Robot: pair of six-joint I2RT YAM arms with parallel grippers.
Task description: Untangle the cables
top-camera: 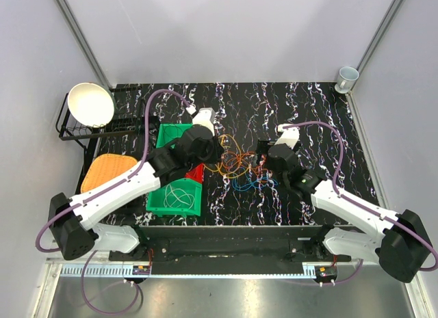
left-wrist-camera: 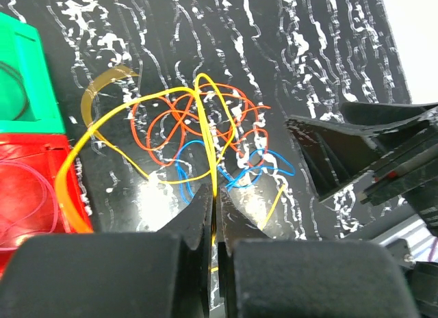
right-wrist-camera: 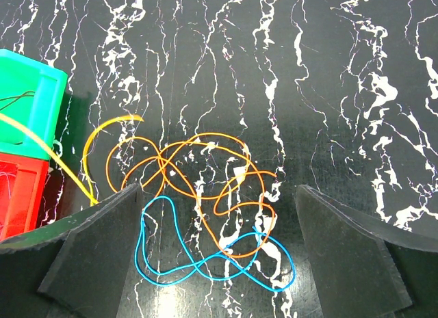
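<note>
- Left wrist view: the left gripper (left-wrist-camera: 213,198) is pinched shut on the yellow cable (left-wrist-camera: 207,120), which hangs above the tangle lying on the black table (left-wrist-camera: 328,44).
- Right wrist view: the right gripper (right-wrist-camera: 219,202) hangs wide open over the orange cable (right-wrist-camera: 205,135) and blue cable (right-wrist-camera: 205,263), which are knotted together near the green bin (right-wrist-camera: 27,92) and red bin (right-wrist-camera: 17,188).
- To do this step well, the right gripper should probably pin the orange-and-blue clump while the left draws the yellow cable away slowly — easing off if a loop snags.
- The left wrist view shows the yellow cable hanging above the orange loops — the right wrist view shows the orange and blue crossings plainly.
</note>
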